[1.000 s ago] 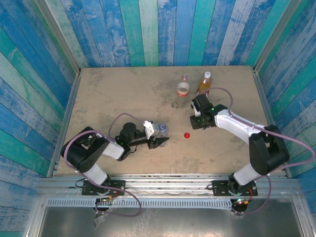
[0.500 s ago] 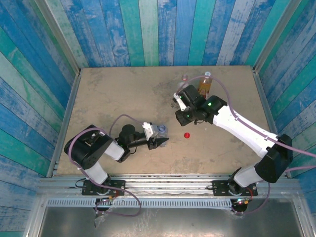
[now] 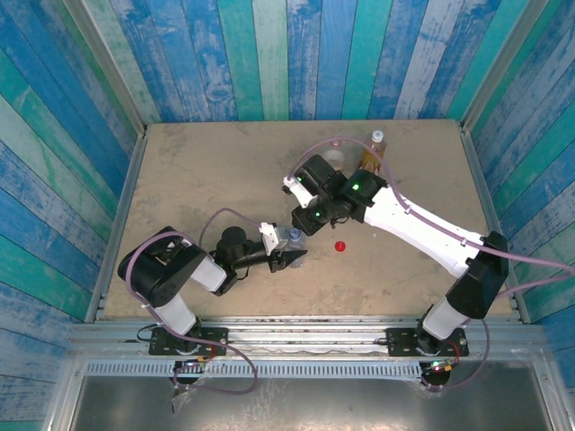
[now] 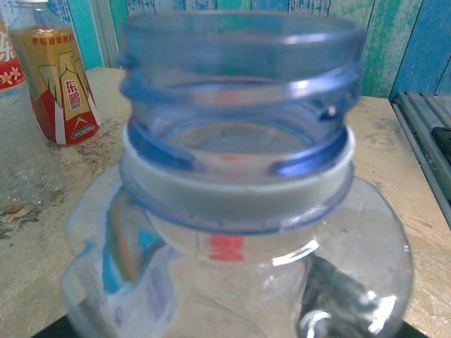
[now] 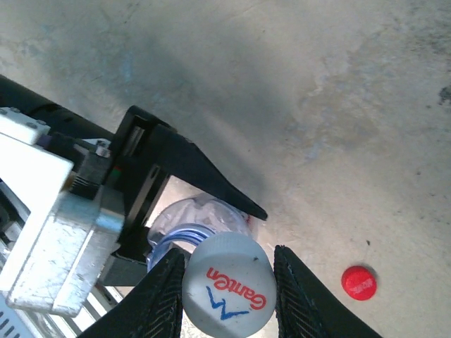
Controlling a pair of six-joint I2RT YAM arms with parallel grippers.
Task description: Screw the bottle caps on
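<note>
Your left claw point(image 3: 289, 244) pinches the blue bottle point(image 4: 239, 176). Your right claw point(image 5: 229, 262) pinches the white cap point(image 5: 229, 287) over it. I think none is screwed on yet.

Mid tabletop point(image 3: 198, 180): open bottle point(image 3: 294, 237) in left tool point(image 3: 299, 257). Right tool point(image 5: 229, 255) holds cap point(image 5: 229, 285) just above its mouth. Loose cap point(image 3: 340, 244) to bottle's right. Labelled bottle point(image 3: 375, 149) at far edge.

White arm links point(image 3: 422, 229); black fingers point(image 5: 165, 292); lilac cables point(image 3: 225, 210)
</note>
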